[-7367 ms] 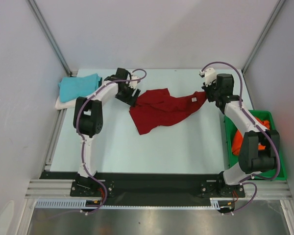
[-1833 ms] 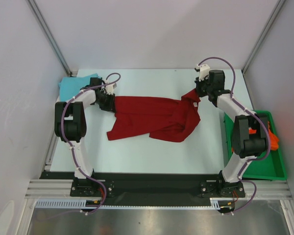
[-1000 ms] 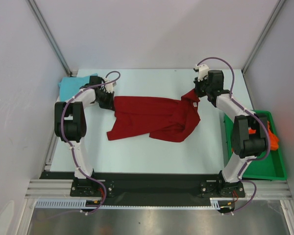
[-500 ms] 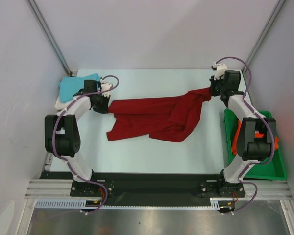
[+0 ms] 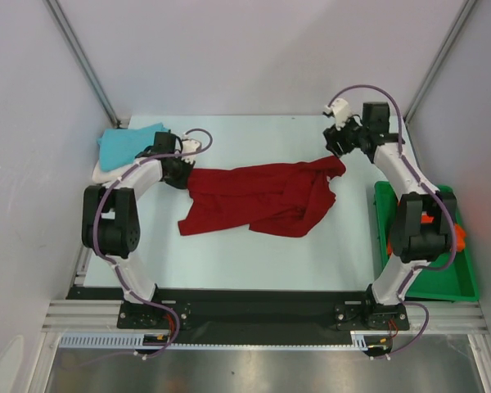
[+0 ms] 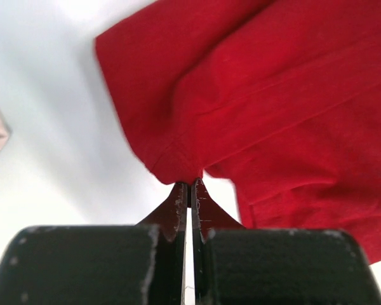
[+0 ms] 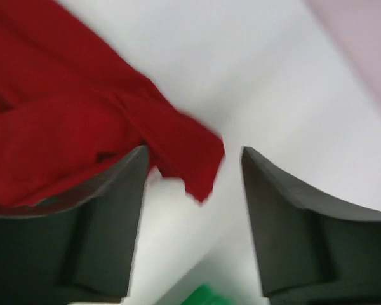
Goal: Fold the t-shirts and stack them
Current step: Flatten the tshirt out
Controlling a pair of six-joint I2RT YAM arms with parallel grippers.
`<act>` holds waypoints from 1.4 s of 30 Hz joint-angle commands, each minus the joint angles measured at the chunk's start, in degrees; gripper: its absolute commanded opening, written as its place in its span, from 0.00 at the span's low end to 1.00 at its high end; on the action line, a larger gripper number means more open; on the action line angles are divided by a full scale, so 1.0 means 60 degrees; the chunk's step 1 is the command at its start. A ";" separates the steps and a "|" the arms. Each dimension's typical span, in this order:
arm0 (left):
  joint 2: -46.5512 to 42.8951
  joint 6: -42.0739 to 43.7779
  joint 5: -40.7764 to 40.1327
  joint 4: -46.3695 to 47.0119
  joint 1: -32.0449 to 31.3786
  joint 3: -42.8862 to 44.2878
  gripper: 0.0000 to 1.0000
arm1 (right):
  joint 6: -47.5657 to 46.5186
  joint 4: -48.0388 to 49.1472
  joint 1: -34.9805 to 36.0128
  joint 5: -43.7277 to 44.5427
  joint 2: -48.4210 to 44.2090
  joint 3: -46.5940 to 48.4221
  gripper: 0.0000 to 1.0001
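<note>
One red t-shirt (image 5: 262, 196) is pinched by left gripper (image 6: 190, 186).

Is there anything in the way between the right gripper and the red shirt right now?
Nothing visible stands between them. The right gripper is open, and a corner of the dark red shirt shows right between its fingers. The left gripper is shut on the shirt's opposite edge.

table (image 5: 254, 254) | dark red t-shirt (image 5: 258, 196) mid | light blue t-shirt (image 5: 104, 173) far-left | green tray (image 5: 457, 288) right
</note>
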 commanded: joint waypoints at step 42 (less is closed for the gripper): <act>0.0086 0.0374 -0.0813 0.0339 -0.0519 -0.0271 0.01 | -0.8149 -1.1582 0.4076 -0.0704 0.5496 0.6450 0.51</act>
